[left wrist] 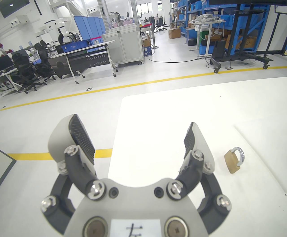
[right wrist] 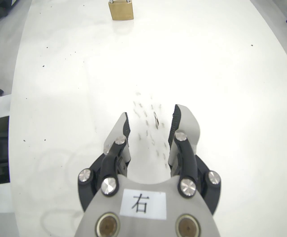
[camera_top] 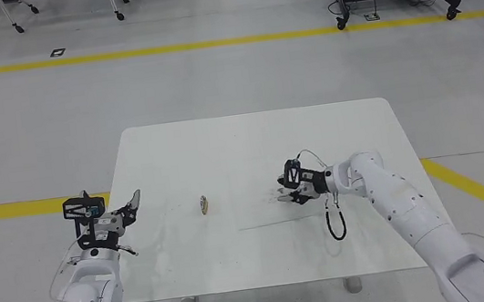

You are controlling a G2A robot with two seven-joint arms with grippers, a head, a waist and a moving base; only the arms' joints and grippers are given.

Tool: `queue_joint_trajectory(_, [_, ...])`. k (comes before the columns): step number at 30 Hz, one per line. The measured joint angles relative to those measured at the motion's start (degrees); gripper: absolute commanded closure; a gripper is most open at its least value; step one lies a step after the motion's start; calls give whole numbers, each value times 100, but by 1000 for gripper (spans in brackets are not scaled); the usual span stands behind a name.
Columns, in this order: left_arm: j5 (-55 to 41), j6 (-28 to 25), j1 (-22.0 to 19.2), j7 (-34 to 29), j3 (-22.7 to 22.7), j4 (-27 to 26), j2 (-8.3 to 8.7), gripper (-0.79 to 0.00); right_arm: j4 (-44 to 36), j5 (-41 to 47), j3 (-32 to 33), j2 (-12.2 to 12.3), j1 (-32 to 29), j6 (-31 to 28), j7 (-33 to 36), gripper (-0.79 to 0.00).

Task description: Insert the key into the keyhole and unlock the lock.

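Brass padlock (camera_top: 203, 204) lies on the left part of the table (camera_top: 250, 141). Key (right wrist: 156, 121) sits right of it, inside the right gripper (right wrist: 151, 111), jaws apart. Centre on the key and close gently; you need the blade free. Left gripper (left wrist: 132, 121) gapes empty at the left edge.

Lock (right wrist: 121, 11) partly beyond wrist-view edge

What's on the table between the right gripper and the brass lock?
Bare table up to the lock, as the right wrist view shows. The key lies within the right gripper's open jaws.
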Motion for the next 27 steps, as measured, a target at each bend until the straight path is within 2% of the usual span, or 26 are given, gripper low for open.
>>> queue_joint_trajectory(2, [0, 0, 0, 0, 0, 0, 0, -785, 115, -102, -132, -4, 87, 0, -180, -215])
queue_joint_trajectory(3, [0, 0, 0, 0, 0, 0, 0, -785, 162, -138, -180, -5, 120, 0, -253, -157])
queue_joint_trajectory(4, [0, 0, 0, 0, 0, 0, 0, -785, 218, -192, -242, -5, 164, 0, -335, 0])
queue_joint_trajectory(17, [0, 0, 0, 0, 0, 0, 0, -785, 389, -673, -589, 14, 385, 4, -833, 0])
queue_joint_trajectory(27, [0, 0, 0, 0, 0, 0, 0, -785, -10, -713, -249, 213, 139, 110, -1531, 0])
